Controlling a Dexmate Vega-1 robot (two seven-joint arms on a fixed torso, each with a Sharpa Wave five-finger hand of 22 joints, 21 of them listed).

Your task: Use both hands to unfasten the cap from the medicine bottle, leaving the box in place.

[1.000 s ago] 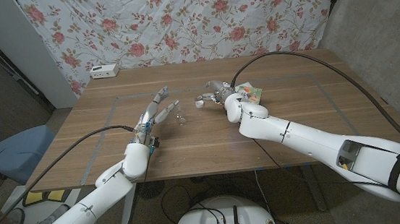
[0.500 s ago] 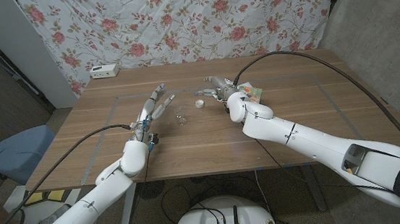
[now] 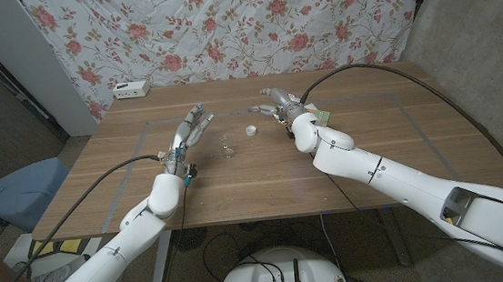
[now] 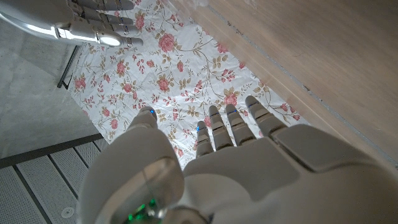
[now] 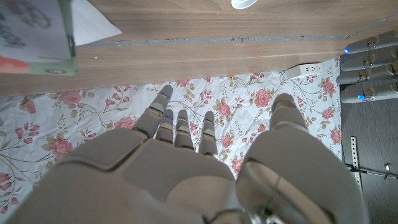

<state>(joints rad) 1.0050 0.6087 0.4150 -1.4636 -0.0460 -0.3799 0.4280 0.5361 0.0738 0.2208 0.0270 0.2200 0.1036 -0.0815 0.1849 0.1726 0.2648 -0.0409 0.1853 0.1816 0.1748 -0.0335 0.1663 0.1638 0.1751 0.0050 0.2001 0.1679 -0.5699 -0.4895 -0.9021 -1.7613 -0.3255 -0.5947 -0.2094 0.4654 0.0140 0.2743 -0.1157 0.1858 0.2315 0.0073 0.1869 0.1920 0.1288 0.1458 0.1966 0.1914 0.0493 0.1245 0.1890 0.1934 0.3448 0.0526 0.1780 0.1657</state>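
Standing uncapped on the wooden table [image 3: 263, 172], the small clear medicine bottle [image 3: 227, 149] could topple if a hand brushes it; its white cap [image 3: 251, 130] lies just beside. The left hand [image 3: 192, 131] and right hand [image 3: 277, 102] hover open-fingered, both lifted away since earlier; the printed box [image 3: 320, 115] looks unmoved, though half hidden.

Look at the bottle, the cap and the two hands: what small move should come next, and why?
Probably just draw both hands back to rest. The cap already lies on the table apart from the bottle, the left hand and right hand hold nothing, fingers spread, and the box sits behind the right hand, so the unfastening looks done.
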